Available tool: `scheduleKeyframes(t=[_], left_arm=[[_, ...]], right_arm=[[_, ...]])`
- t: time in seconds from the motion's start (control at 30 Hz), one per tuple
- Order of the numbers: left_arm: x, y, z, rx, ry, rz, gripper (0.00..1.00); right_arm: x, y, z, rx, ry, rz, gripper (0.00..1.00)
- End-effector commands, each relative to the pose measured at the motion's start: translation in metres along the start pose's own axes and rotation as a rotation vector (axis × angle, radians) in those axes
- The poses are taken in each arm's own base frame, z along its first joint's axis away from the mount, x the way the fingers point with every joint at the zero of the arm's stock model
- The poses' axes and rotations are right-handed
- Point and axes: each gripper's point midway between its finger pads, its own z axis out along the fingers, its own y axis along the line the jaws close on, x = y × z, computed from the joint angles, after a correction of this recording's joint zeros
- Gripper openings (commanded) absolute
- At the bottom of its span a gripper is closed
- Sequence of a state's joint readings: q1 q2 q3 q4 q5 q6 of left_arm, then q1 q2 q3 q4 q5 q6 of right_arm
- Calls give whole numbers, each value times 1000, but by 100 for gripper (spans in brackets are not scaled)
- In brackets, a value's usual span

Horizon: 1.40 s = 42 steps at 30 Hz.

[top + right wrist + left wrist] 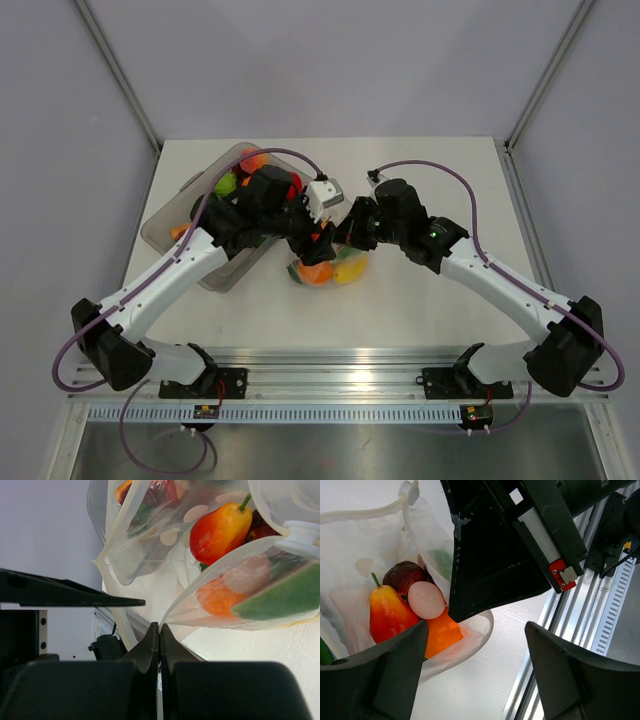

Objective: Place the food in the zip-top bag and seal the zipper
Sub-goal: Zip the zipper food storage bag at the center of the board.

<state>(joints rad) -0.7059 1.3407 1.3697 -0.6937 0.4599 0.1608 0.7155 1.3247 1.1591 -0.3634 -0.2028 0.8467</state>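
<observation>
The zip-top bag (325, 270) lies at the table's middle, mouth held open, with food inside. Through it I see a red-orange fruit (387, 615), a pale pink piece (426, 600), a dark red one (405, 575) and an orange chunk (440, 632). The zipper (117, 530) runs along the open mouth, its white slider (300, 535) at one end. My right gripper (159, 627) is shut on the bag's mouth edge. My left gripper (477, 626) hangs open just over the bag's rim, nothing between its fingers.
A clear rigid tray (185, 225) sits at the left with more food, including a green piece (226, 184) and an orange one (252, 160). The two wrists crowd together above the bag. An aluminium rail (340, 375) runs along the near edge.
</observation>
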Motion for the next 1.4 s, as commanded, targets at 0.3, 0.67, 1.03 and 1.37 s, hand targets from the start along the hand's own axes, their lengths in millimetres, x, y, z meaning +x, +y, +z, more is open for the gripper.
scheduleKeyframes(t=[0.3, 0.67, 1.03, 1.37], left_arm=[[18, 8, 16, -79, 61, -17, 9], [28, -5, 11, -37, 16, -15, 0], [29, -12, 4, -20, -2, -11, 0], [36, -15, 7, -6, 2, -38, 0]], right_arm=[[-25, 49, -36, -137, -99, -10, 6], [-55, 22, -69, 2, -237, -113, 56], [-81, -29, -79, -81, -342, -618, 61], [-66, -54, -67, -133, -418, -834, 65]])
